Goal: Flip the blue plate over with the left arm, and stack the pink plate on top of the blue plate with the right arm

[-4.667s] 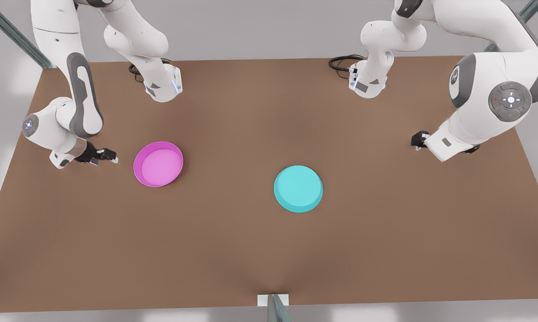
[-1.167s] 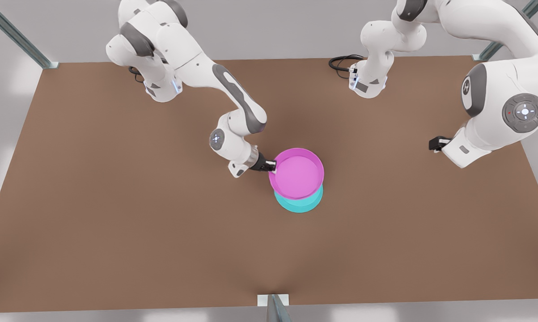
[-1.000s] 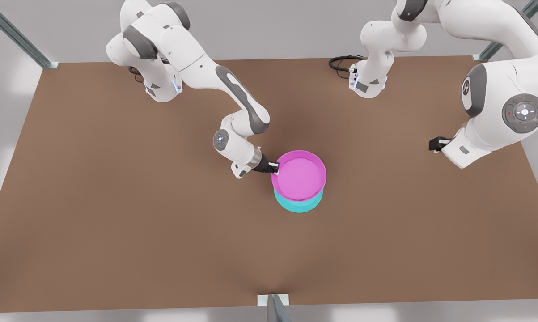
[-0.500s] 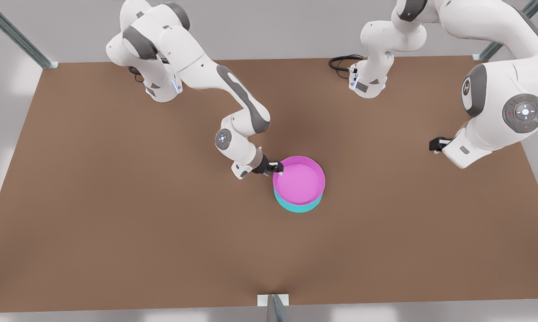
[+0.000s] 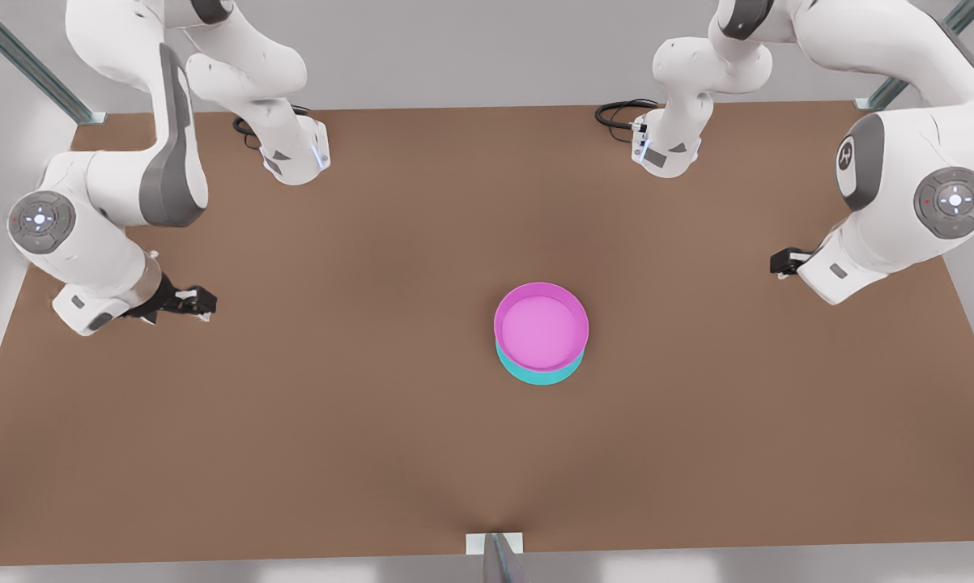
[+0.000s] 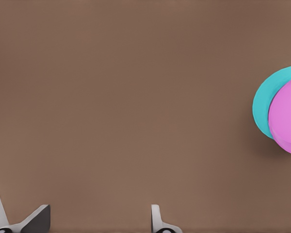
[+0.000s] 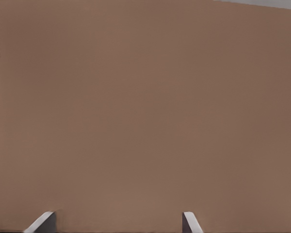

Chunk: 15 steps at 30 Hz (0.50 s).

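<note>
— What do we see in the front view?
— The pink plate [image 5: 541, 322] sits stacked on the blue plate [image 5: 542, 374], mid-table [image 5: 373, 421]. We see the right gripper [image 5: 195, 302] well off at the front view's left, over bare table. The left gripper [image 5: 780, 261] waits at the front view's right, also well apart from the plates. Both gaps look wide from here.
— And the left wrist view?
— We see the left gripper [image 6: 97, 223] with fingers [image 6: 36, 221] spread wide, holding nothing, above bare table. The blue plate [image 6: 266, 104] peeks from under the pink plate [image 6: 287, 119], off to the side.
— The right wrist view?
— The right gripper [image 7: 116, 224] has its fingers [image 7: 43, 222] spread wide too, touching nothing, over table [image 7: 136, 107].
</note>
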Each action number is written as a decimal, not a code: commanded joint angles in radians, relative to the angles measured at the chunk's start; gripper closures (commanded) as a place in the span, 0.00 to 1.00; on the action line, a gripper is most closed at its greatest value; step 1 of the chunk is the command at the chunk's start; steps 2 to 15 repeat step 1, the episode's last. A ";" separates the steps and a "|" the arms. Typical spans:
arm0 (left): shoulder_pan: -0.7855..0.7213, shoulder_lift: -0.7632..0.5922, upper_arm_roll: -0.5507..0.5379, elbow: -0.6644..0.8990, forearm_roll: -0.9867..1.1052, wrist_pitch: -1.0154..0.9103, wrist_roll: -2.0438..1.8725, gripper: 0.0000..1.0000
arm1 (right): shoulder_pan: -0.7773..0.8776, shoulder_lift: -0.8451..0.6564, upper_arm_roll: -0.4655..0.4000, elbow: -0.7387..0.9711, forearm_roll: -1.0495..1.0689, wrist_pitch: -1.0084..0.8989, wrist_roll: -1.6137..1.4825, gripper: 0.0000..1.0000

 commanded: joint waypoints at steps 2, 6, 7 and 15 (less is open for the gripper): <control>0.000 0.001 0.000 0.000 0.000 -0.002 0.000 0.00 | -0.018 0.005 0.001 0.004 0.000 -0.003 0.000 0.00; 0.000 0.001 0.000 0.000 0.000 -0.002 0.000 0.00 | -0.018 0.005 0.001 0.004 0.000 -0.003 0.000 0.00; 0.000 0.001 0.000 0.000 0.000 -0.002 0.000 0.00 | -0.018 0.005 0.001 0.004 0.000 -0.003 0.000 0.00; 0.000 0.001 0.000 0.000 0.000 -0.002 0.000 0.00 | -0.018 0.005 0.001 0.004 0.000 -0.003 0.000 0.00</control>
